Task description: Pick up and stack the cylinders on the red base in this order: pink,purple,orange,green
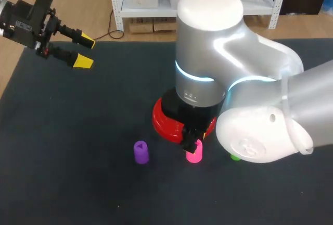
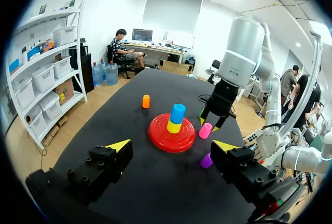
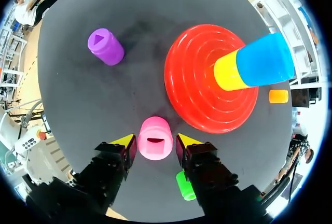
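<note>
Pinching the pink plastic cylinder [image 3: 155, 137] from both sides, your right hand [image 3: 155, 142] sits low over the dark table [image 3: 98, 110]. Round red ridged base [image 3: 197, 94] just ahead. Purple plastic cylinder [image 3: 105, 46] off to the left. Left hand [image 1: 83, 51] spread wide, well apart.

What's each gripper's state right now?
Left gripper: open, holding nothing.
Right gripper: closed on the pink cylinder, beside the red base.
</note>
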`<state>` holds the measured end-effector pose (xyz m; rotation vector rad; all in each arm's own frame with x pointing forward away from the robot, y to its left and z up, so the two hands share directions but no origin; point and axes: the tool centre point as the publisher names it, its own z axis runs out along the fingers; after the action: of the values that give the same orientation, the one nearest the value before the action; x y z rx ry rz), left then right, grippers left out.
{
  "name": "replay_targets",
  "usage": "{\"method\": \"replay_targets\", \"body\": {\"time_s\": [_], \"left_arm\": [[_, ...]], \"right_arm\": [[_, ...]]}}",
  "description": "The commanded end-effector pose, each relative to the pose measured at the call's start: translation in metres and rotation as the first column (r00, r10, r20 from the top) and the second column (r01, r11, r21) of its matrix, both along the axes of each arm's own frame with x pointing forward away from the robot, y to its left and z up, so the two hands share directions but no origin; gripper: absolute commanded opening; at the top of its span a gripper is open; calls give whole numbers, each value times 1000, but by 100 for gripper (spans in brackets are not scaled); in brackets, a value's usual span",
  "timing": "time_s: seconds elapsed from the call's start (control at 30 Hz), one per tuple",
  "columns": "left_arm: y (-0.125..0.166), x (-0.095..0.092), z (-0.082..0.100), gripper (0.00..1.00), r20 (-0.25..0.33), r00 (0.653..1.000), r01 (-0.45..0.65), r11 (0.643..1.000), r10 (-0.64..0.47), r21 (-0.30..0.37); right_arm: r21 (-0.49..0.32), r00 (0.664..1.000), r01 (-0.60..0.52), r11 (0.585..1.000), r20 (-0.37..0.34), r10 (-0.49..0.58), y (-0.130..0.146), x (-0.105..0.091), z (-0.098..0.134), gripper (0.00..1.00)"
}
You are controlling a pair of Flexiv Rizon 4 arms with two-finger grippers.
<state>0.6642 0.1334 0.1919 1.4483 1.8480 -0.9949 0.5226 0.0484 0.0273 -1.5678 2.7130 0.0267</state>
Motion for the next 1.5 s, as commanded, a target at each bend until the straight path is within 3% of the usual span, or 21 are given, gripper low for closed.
{"method": "replay_targets", "body": {"time_s": [0.03,0.17,0.37,0.5,0.63,0.77,1.03,1.27,1.5], "left_arm": [[1,-1,-1,100,4,1000,-1,1000,1,-3],[1,-1,-1,100,4,1000,-1,1000,1,-3],[1,-1,-1,100,4,1000,-1,1000,1,-3],[1,-1,-1,100,4,1000,-1,1000,1,-3],[1,-1,-1,100,4,1000,-1,1000,1,-3],[1,-1,-1,100,4,1000,-1,1000,1,-3],[1,-1,-1,100,4,1000,-1,1000,1,-3],[1,-1,-1,100,4,1000,-1,1000,1,-3],[1,-1,-1,100,4,1000,-1,1000,1,-3]], "right_arm": [[0,1000,0,1000,2,0,1,1,1,49],[-4,1000,-3,1000,2,3,0,0,1,41],[-10,1000,4,1000,-6,-4,-2,-2,1,39],[-3,1000,29,1000,5,-29,-2,0,8,0],[25,998,48,999,41,-48,0,9,39,0],[43,993,51,998,102,-55,0,24,85,0],[69,986,32,997,163,-42,5,75,160,0],[42,990,51,998,129,-56,21,125,154,0],[44,993,70,997,87,-74,30,144,138,0]]}}
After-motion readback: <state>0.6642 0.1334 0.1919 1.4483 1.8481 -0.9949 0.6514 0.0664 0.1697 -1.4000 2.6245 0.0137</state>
